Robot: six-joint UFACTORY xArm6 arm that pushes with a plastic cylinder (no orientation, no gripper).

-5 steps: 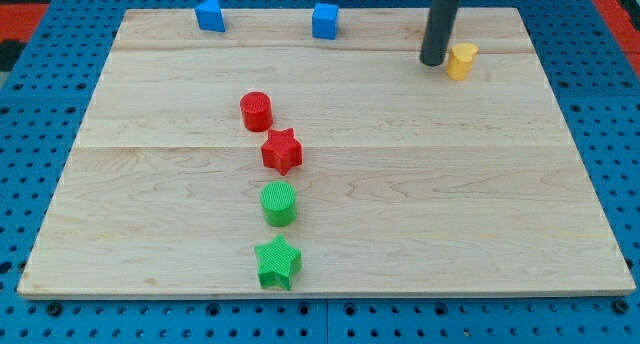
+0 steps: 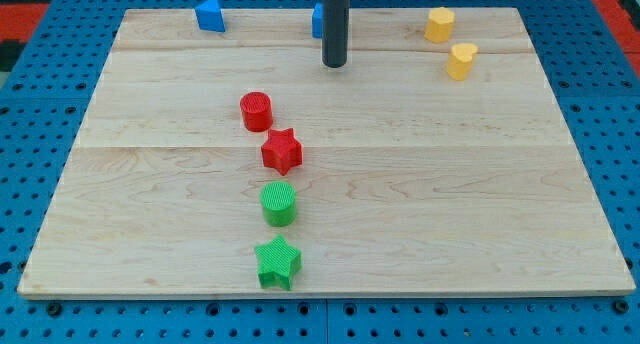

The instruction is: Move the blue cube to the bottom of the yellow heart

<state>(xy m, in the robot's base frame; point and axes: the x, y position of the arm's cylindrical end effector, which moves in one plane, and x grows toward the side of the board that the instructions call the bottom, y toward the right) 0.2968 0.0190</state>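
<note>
Blue cube (image 2: 316,20) sits at the desk's (image 2: 500,214) top edge, mostly hidden behind my rod; my tip (image 2: 334,64) rests just below it. No pincer shows on this rig. Yellow heart (image 2: 461,60) lies well to the cube's right, slightly lower.

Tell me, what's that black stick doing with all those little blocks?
It's a robot arm's pushing rod. My tip sits near the view's top of the wooden board, right in front of the blue cube, which it mostly hides. The job is to slide that cube to just below the yellow heart on the view's right. The cube is far from the heart, so the push is not yet done.
</note>
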